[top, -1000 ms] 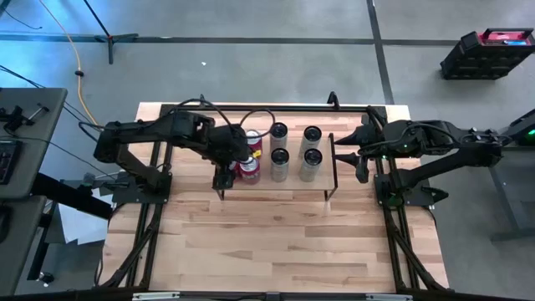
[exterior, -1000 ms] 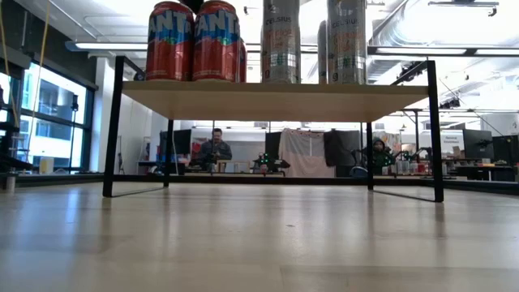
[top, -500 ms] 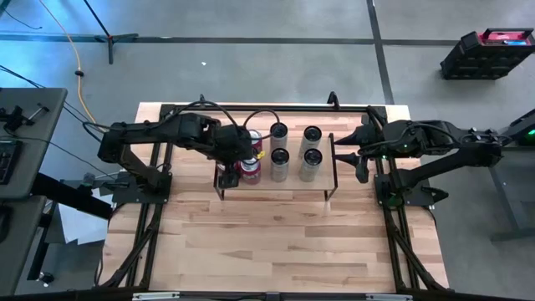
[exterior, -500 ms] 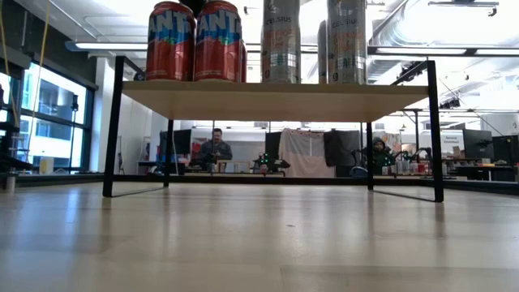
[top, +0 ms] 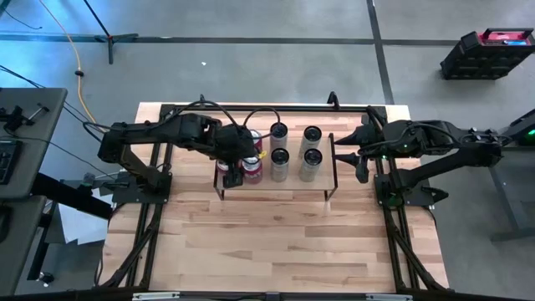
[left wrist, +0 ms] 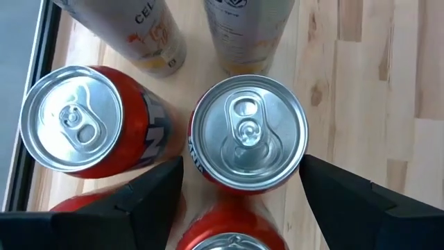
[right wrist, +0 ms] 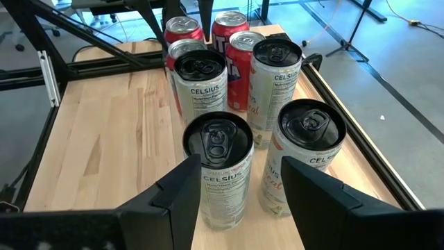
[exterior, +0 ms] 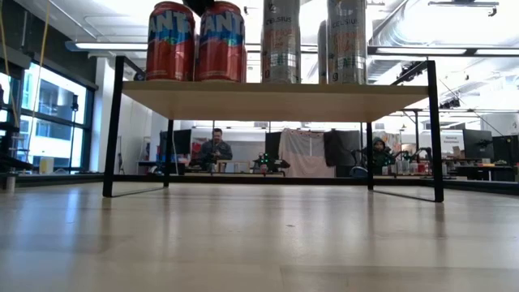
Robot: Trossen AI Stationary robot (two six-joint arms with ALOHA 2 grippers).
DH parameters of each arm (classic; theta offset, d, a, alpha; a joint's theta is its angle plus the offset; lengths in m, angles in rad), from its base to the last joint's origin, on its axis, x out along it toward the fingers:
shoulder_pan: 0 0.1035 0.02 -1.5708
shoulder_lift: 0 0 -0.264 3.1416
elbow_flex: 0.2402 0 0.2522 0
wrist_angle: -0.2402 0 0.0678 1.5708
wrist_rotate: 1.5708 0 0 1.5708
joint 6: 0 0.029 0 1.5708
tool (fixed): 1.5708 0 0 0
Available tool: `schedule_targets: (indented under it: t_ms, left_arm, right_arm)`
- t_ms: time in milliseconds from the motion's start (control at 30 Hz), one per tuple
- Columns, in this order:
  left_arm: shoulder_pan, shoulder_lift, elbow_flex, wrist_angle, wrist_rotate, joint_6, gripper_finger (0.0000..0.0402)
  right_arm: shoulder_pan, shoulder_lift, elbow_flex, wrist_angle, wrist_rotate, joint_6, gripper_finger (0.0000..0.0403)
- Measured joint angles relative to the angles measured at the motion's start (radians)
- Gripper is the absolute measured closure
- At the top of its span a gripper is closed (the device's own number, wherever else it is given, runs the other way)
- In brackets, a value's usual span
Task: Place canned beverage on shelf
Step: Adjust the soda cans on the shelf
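The shelf (top: 288, 187) is a low light-wood board on a black wire frame, standing across the middle of the table; its board also shows in the low view (exterior: 276, 97). Several red cans and several pale Celsius cans (right wrist: 216, 167) stand upright on it. My left gripper (left wrist: 243, 161) hangs over the shelf's left end (top: 234, 170), shut on one red can (left wrist: 248, 132) that stands beside another red can (exterior: 170, 40). My right gripper (right wrist: 243, 187) waits open just past the shelf's right end rail (top: 355, 160), with nothing between its fingers. My left gripper pinches the red can's round side just below the rim (left wrist: 195, 158) between its two fingers (left wrist: 156, 191), one on each opposite side. The fingers come steeply from above. The can stands upright with its base on the shelf board (exterior: 221, 79).
The shelf's right part (top: 292, 155) is filled by the Celsius cans, and the red cans crowd its left part. Black rails (top: 163, 209) run along the table's edges. The bare wooden tabletop (top: 276, 242) lies open in front of the shelf.
My left gripper has shifted slightly toward the table's right and turned a little. The red can in its hold has slid a little rightward along the shelf, and a narrow gap now shows between it and the neighbouring red can. It stays upright.
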Motion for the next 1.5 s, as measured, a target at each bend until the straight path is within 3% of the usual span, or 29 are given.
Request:
schedule_targets:
  t_ms: [300, 967, 1333, 1500]
  left_arm:
    - [0.017, 0.009, 0.0, 0.011, -0.028, 0.003, 0.0123]
    - [0.013, 0.008, 0.0, 0.009, 0.052, 0.028, 0.0123]
    - [0.018, -0.035, 0.034, 0.0, 0.05, 0.021, 0.0123]
    - [0.067, -0.07, 0.078, 0.003, 0.001, 0.005, 0.0123]
  right_arm:
    - [0.0, 0.0, 0.0, 0.0, -0.009, 0.022, 0.0219]
    - [0.0, 0.0, 0.0, 0.0, -0.011, 0.026, 0.0219]
    - [0.0, 0.0, 0.0, 0.0, -0.011, 0.025, 0.0219]
    - [0.0, 0.0, 0.0, 0.0, -0.011, 0.018, 0.0219]
